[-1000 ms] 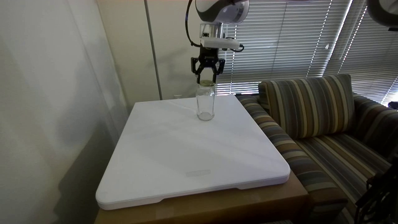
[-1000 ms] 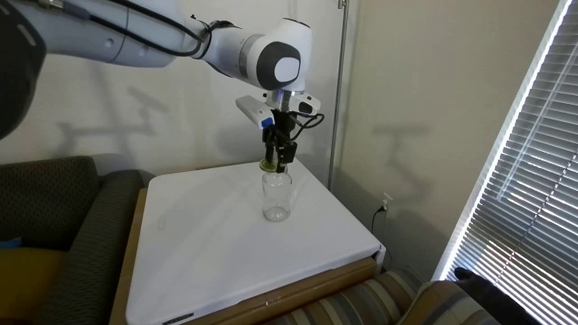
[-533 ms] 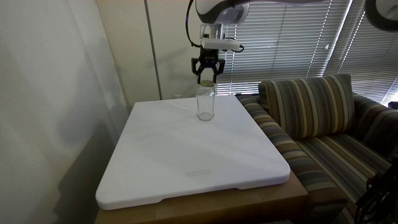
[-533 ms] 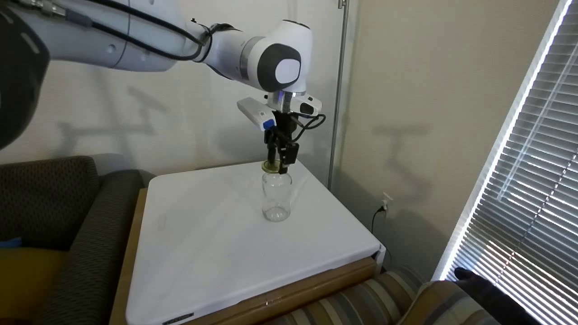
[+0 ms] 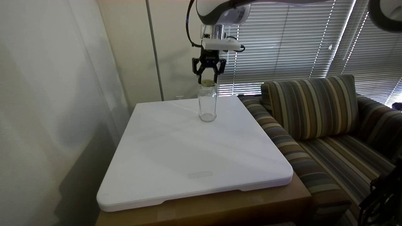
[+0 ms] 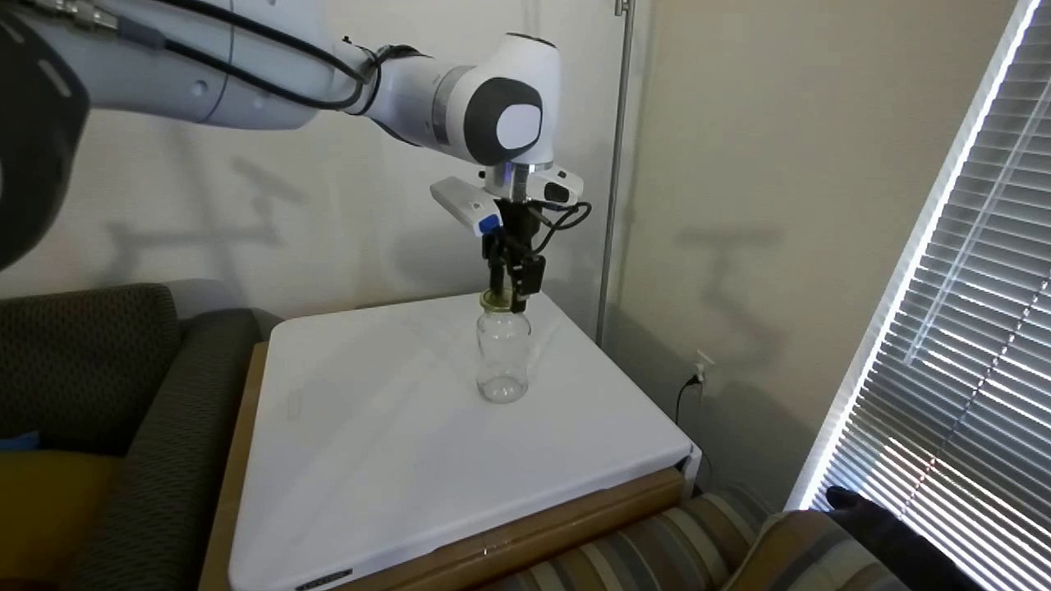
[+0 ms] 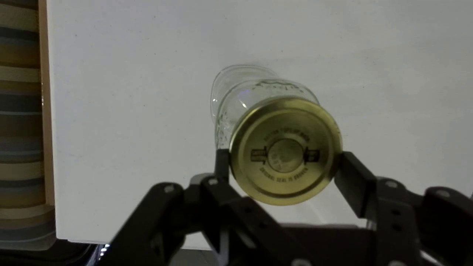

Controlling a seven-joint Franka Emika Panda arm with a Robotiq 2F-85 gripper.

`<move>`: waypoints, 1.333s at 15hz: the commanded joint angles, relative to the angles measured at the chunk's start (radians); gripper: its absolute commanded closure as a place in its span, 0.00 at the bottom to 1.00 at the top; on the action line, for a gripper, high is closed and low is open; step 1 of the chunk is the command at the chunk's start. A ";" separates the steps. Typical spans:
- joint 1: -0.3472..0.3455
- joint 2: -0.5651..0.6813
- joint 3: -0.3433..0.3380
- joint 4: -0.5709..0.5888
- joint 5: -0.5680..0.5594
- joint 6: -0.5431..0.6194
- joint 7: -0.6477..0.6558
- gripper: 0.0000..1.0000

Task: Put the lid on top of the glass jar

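In an exterior view, the gripper (image 5: 207,81) pinches the lid (image 5: 207,83) at the mouth of the glass jar (image 5: 207,105), which stands upright on the white board (image 5: 176,150). In an exterior view, under the arm (image 6: 460,107), the lid is at the jar's top; whether lid and jar touch, I cannot tell. In the wrist view, the lid is between both fingers (image 7: 223,164) and hides part of the jar

“ORIGINAL SEAL IS BROKEN” on lid (image 7: 285,156)
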 commanded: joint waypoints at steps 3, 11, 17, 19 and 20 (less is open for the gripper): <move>0.004 0.033 -0.008 0.043 -0.018 0.024 0.002 0.53; 0.002 0.048 -0.007 0.048 -0.019 0.044 0.004 0.53; 0.002 0.050 -0.006 0.050 -0.017 0.043 0.005 0.46; 0.003 0.047 -0.007 0.049 -0.017 0.042 0.009 0.06; 0.003 0.045 -0.008 0.047 -0.018 0.039 0.011 0.01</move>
